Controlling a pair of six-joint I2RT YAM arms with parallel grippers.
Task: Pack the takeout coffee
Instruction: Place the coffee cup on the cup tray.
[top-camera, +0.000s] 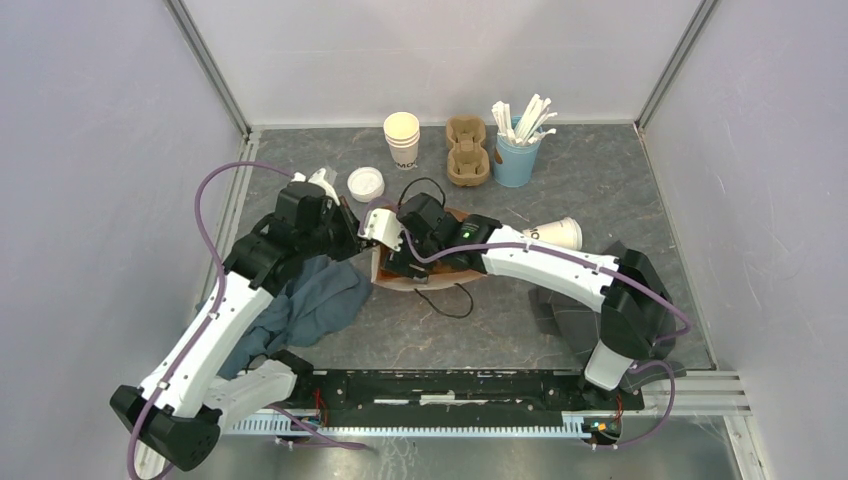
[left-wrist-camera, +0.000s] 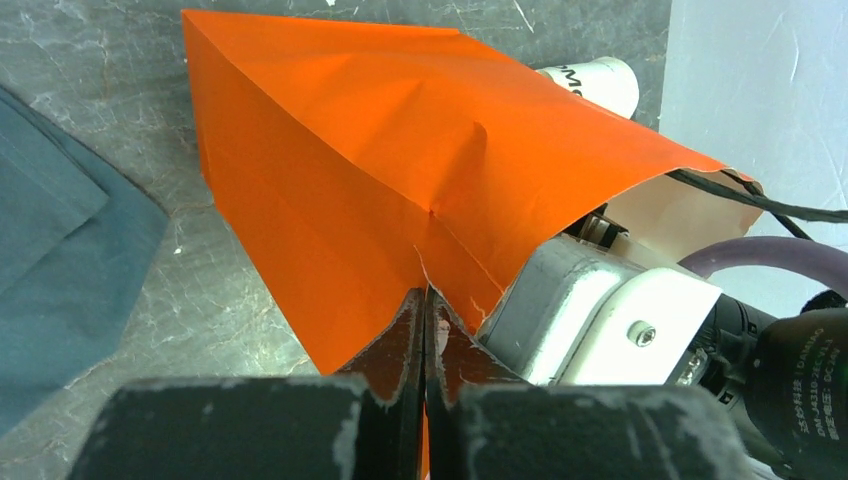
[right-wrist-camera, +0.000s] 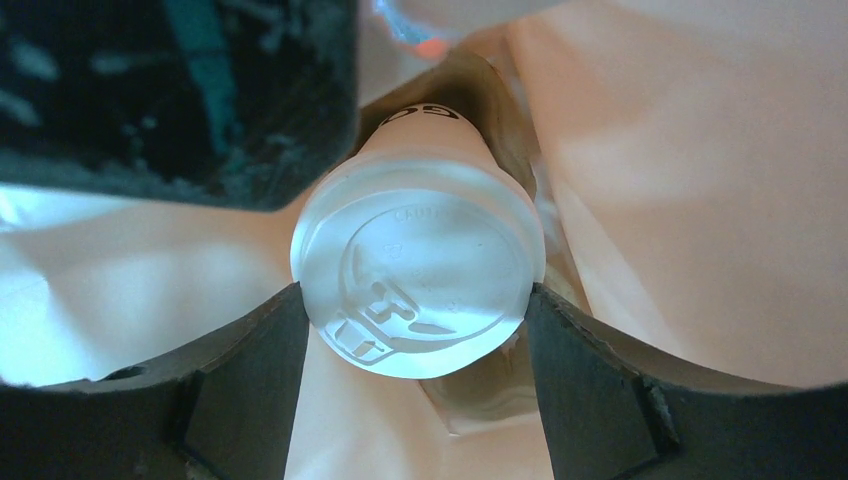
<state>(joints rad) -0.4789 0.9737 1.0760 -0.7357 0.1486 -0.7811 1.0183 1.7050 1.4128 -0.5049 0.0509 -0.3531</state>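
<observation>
The left gripper (left-wrist-camera: 425, 300) is pinched together on the rim of the orange paper bag (left-wrist-camera: 340, 170), which stands upright. Inside the bag, the right gripper (right-wrist-camera: 415, 300) is clamped on a lidded cup (right-wrist-camera: 420, 265), one finger on each side. The second lidded cup (top-camera: 553, 233) lies tipped over on the table (top-camera: 600, 170), near the bag's right.

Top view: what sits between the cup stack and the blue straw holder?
A brown pulp cup carrier stands there, plain in the top view.
</observation>
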